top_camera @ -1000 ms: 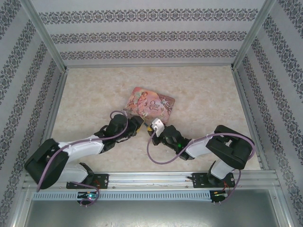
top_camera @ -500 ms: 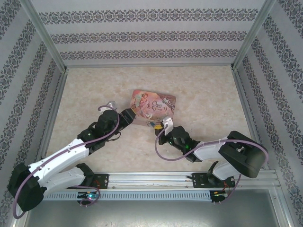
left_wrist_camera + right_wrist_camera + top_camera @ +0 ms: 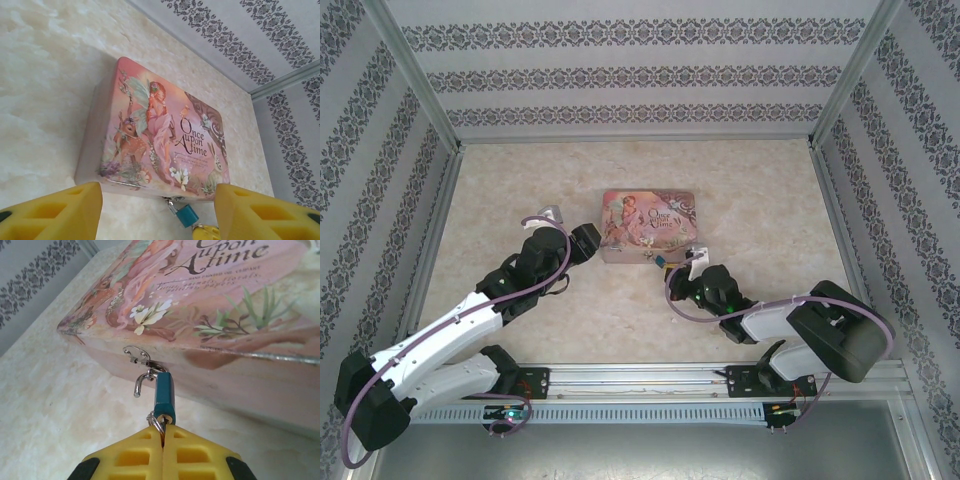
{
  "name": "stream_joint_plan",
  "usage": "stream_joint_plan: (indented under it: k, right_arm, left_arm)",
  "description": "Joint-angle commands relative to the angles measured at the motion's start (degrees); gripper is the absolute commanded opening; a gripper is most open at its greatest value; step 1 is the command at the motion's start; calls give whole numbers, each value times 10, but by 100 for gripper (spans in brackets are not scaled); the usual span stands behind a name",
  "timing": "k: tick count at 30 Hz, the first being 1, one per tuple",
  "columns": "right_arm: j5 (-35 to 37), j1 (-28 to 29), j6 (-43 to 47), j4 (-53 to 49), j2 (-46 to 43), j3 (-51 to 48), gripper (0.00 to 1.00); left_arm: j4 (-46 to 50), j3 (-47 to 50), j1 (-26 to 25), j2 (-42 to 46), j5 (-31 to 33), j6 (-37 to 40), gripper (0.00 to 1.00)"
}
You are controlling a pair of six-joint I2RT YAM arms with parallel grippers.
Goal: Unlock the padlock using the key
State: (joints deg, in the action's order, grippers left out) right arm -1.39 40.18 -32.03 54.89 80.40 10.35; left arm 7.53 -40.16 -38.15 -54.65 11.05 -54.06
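Teal padlock [image 3: 164,390] hangs from the tin's [image 3: 215,305] hasp at mid-frame of the right wrist view. Its long axis runs straight down into the right fingers [image 3: 175,452], pinched together on the key [image 3: 159,422] in its base. The shackle's free end looks already sprung. The left fingers [image 3: 588,240], spread wide and empty, sit just beside the tin's left end, farther off.

1. Light was bright, even and diffuse in every view, leaving the pale surface [image 3: 520,190] nearly washed out overhead.
2. A soft shadow lay beside the pink tin [image 3: 165,135] toward 9 o'clock in the left wrist view.
3. The right pincer [image 3: 163,435], at 6 o'clock, looked slightly soft; the tin's rim glinted toward 3 o'clock.
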Motion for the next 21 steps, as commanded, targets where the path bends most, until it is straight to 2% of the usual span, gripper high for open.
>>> stream_joint_plan:
  k: [1, 11, 21]
  right_arm:
    - [-24, -19, -60, 32, 7, -11, 0]
    - [-42, -49, -170, 58, 59, -14, 0]
    - [-66, -59, -209, 93, 132, -1, 0]
  left_arm:
    - [31, -10, 4, 8, 15, 21, 61]
    - [32, -3, 7, 10, 11, 16, 61]
    - [32, -3, 9, 10, 8, 14, 61]
